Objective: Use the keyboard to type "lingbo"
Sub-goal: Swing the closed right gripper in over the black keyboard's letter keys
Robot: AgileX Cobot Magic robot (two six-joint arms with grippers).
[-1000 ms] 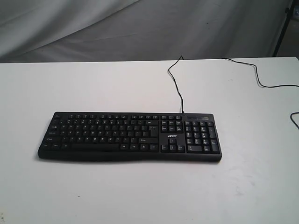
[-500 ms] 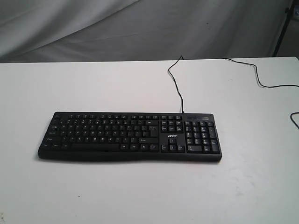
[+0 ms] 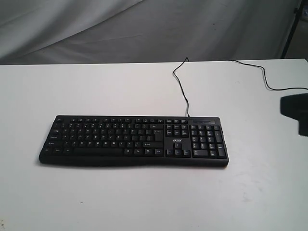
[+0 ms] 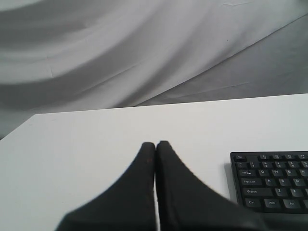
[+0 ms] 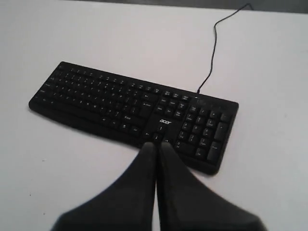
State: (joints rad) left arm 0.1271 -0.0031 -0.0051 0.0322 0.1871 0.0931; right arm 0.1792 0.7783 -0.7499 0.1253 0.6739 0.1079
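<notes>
Something dark and blurred, seemingly the right arm (image 3: 294,109), has pushed into sight at about 3 o'clock of the keyboard (image 3: 134,141) and well apart from it. That keyboard has not shifted on the white table (image 3: 120,86), its cable (image 3: 180,84) trailing off toward 1 o'clock. Left gripper (image 4: 155,143) and right gripper (image 5: 155,143) each have their fingers pressed together on nothing, the left one out beyond the keyboard's 9 o'clock end.

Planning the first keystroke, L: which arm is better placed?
Right, probably: the right claw faces the whole keyboard; the left claw aims past its Caps Lock end.
</notes>
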